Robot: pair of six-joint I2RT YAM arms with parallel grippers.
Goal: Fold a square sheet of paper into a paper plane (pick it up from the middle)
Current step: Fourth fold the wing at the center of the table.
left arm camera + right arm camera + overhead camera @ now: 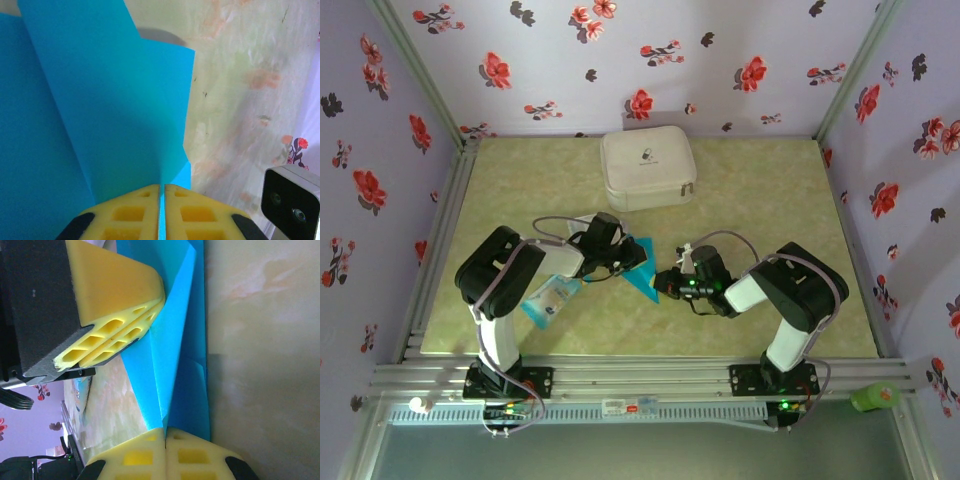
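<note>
The bright blue sheet of paper [646, 279] is folded into a pointed, creased shape and hangs between both grippers just above the table's middle. My left gripper [638, 258] is slightly open at its upper edge. In the left wrist view the paper [100, 100] lies beneath the slightly parted yellow pads [130, 212], with the left gripper [162, 187] not pinching it. My right gripper [666, 284] is shut on the paper's lower right end. The right wrist view has the blue folds [175, 355] running from the right gripper [164, 430] up to the left gripper's pads [120, 290].
A white zipped case [647, 168] lies at the back middle of the table. A pale blue-and-white plastic packet [550, 298] rests beside the left arm. A green object [875, 397] sits on the front rail at the right. The right wrist's camera housing [292, 202] is close by.
</note>
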